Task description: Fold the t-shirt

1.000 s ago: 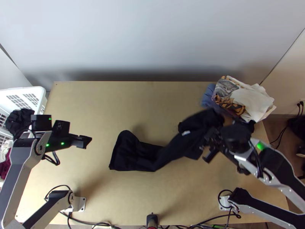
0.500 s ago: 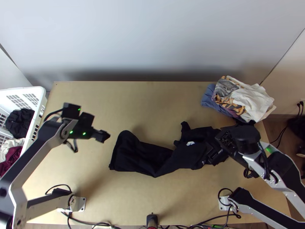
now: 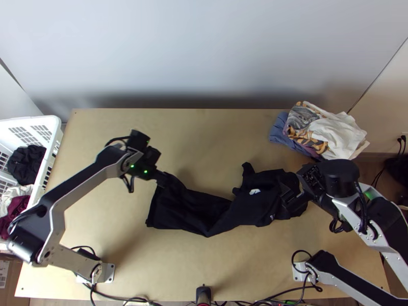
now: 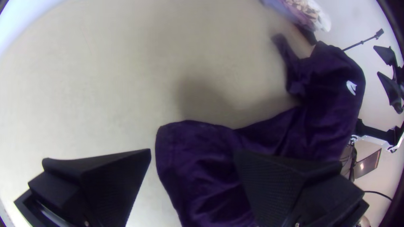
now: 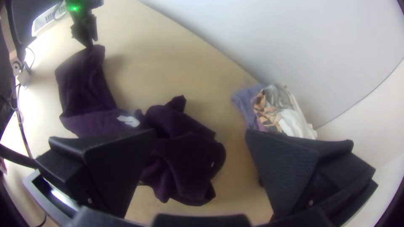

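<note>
The black t-shirt [image 3: 188, 209] lies bunched and twisted across the middle of the table, a small white mark on its right part. At the shirt's upper left corner is my left gripper [image 3: 164, 179]; in the left wrist view the left gripper [image 4: 191, 153] is open, with the shirt's edge [image 4: 193, 168] between and beyond its fingers. My right gripper [image 3: 293, 200] is over the shirt's bunched right end. In the right wrist view the right gripper [image 5: 200, 134] stands wide open, the crumpled cloth [image 5: 181, 155] seen between its fingers.
A stack of folded clothes [image 3: 331, 130] sits at the table's back right corner. At the left edge stands a white basket [image 3: 53, 133] with dark, white and maroon clothes in it. Bare table surface [image 3: 178, 132] stretches behind the shirt.
My left gripper has moved right, from the table's left side to the shirt's corner. The right gripper has shifted slightly right, and the shirt's right part, raised and blurred earlier, now lies down.
</note>
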